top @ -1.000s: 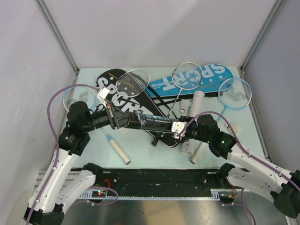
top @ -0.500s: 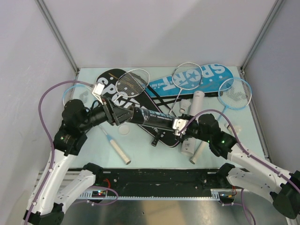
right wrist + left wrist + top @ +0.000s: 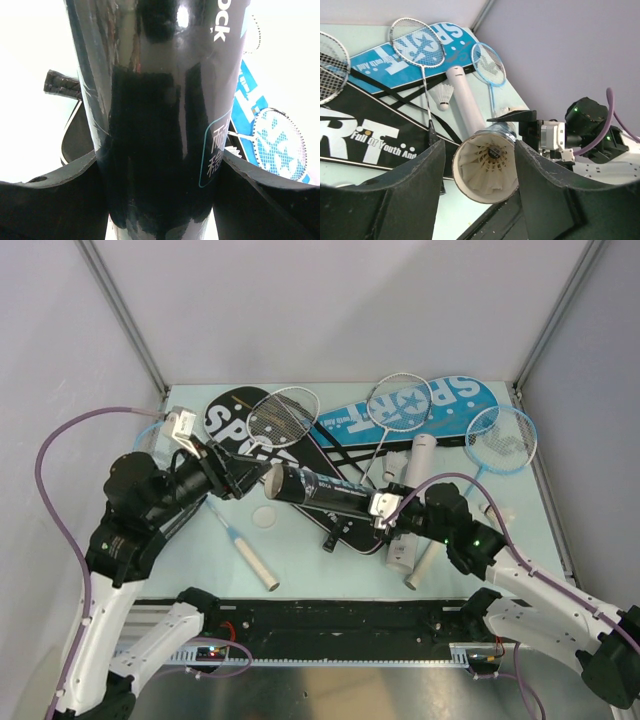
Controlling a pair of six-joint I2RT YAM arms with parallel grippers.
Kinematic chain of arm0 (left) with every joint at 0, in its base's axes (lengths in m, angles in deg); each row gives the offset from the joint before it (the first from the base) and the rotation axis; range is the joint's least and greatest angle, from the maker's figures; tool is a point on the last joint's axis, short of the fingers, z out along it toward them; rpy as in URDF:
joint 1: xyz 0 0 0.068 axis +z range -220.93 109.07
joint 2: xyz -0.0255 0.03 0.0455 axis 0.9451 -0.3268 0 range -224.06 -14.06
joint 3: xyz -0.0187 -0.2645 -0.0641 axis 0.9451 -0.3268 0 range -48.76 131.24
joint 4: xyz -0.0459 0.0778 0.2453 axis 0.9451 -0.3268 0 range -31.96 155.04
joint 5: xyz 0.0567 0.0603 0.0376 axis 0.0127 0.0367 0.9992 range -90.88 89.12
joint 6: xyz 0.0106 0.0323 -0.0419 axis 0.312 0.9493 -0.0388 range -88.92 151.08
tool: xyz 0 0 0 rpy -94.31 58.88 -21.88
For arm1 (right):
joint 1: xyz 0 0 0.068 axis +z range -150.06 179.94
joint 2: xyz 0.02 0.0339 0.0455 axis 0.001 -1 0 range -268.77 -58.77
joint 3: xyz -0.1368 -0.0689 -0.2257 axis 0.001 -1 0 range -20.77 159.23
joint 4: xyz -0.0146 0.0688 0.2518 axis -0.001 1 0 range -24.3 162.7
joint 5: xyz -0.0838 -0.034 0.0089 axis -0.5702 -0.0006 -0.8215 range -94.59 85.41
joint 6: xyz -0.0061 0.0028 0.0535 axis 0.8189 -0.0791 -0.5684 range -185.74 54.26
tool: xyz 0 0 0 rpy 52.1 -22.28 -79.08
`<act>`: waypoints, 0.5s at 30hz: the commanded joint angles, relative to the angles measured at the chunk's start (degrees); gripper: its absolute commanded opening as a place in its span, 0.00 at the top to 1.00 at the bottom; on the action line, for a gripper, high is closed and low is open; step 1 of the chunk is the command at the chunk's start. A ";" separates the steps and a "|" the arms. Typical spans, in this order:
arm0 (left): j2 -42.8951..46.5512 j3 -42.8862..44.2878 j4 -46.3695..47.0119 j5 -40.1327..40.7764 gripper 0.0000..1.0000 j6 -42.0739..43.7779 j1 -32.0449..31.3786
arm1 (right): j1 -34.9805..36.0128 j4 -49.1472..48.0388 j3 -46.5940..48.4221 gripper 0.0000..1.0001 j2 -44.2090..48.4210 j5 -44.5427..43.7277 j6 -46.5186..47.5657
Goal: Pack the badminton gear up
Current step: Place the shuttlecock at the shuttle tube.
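**Black tube held at one end, my left hand open at its mouth**

My right hand (image 3: 383,508) is clamped on the closed end of the glossy black tube (image 3: 320,490), which slants up above the tabletop (image 3: 330,570) toward its open end. My left hand (image 3: 232,478) stands wide just off the tube's open end, its fingers either side of the mouth and not touching it. Inside the mouth I see white feathered shuttlecocks (image 3: 487,167) stacked.

Under the tube lies the black racket-shaped "SPORT" cover (image 3: 240,425), with the blue "SPORT" cover (image 3: 440,405) beyond it. Two thin silver rackets (image 3: 283,417) rest on the covers, the right one's shaft running under the tube and crossing black straps. A long white tube (image 3: 424,455) lies just beside my right hand, and a loose white shuttlecock (image 3: 445,95) sits near its far end. One light-blue racket (image 3: 502,438) lies by the right wall; another is partly hidden behind my left arm, its white grip (image 3: 255,565) pointing toward me. A small white round lid (image 3: 264,517) lies below the tube's mouth.

The tabletop is pale blue-green, boxed in by plain grey walls (image 3: 330,310) with metal corner posts.
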 commanded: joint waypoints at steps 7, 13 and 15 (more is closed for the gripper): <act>-2.05 0.86 -5.01 19.00 0.35 5.13 0.11 | -0.29 -3.92 0.54 0.78 4.04 -2.50 -7.16; -8.68 -5.92 -5.41 33.18 0.38 3.24 0.71 | -0.21 -3.88 -0.09 0.79 8.69 -3.40 -10.32; -11.59 -8.36 -5.18 37.13 0.39 1.97 1.70 | -0.19 -5.98 -0.14 0.79 9.75 -4.00 -11.80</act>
